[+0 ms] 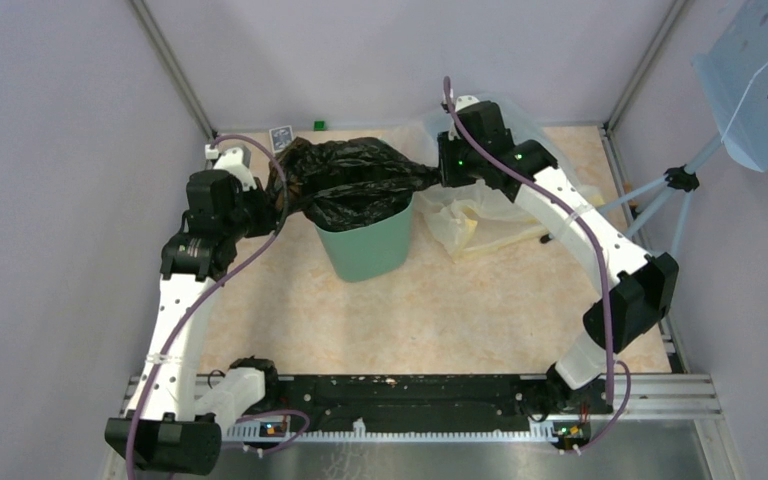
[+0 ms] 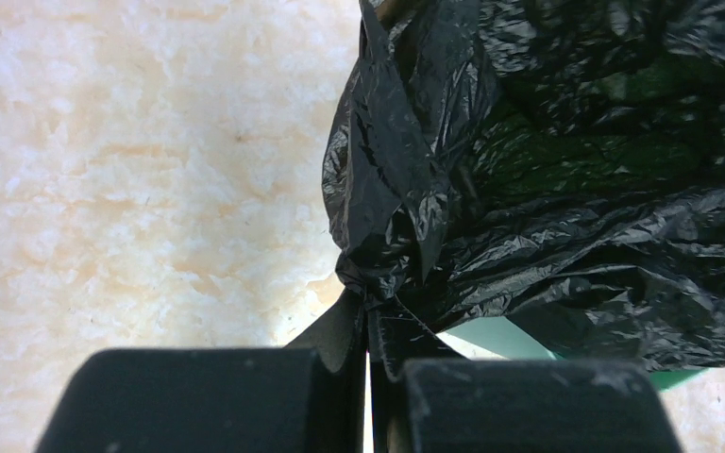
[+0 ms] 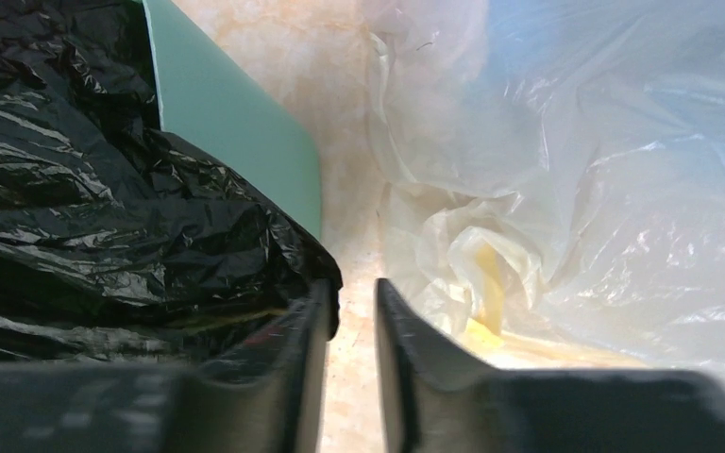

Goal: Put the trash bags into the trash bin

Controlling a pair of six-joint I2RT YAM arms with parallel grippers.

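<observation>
From where I stand, the black trash bag (image 1: 355, 180) is spread over the mouth of the green bin (image 1: 365, 250). It is slung between the two arms rather than tucked down inside.

The left gripper (image 2: 370, 338) has its fingers pressed together on a twisted fold of the bag. The bulk of the plastic billows away ahead of those fingertips and off to one side. A sliver of the bin shows just beyond them, under the bag. I'd judge that pinch is there to hold this edge up over the rim, so the bag can't slide off onto the table (image 1: 440, 310).

The right gripper (image 3: 352, 300) is another matter. Its fingers stand a little apart, with bare tabletop showing in the gap and just the black bag's edge poking in between them. The bag's crinkled edge reaches to the inner side of the finger on the bin's side, touching its tip, and the bin's wall rises just past that. Beyond the other finger (no part of this job, I'd say) lies the clear bag (image 3: 576, 170), crumpled on the table.

My reading is that the bag is over the bin but not yet in it, since most of it heaps above the rim. It wants pressing down through the middle. Plastic this light may spring back up, or drag out again if the pinched fold is pulled.
</observation>
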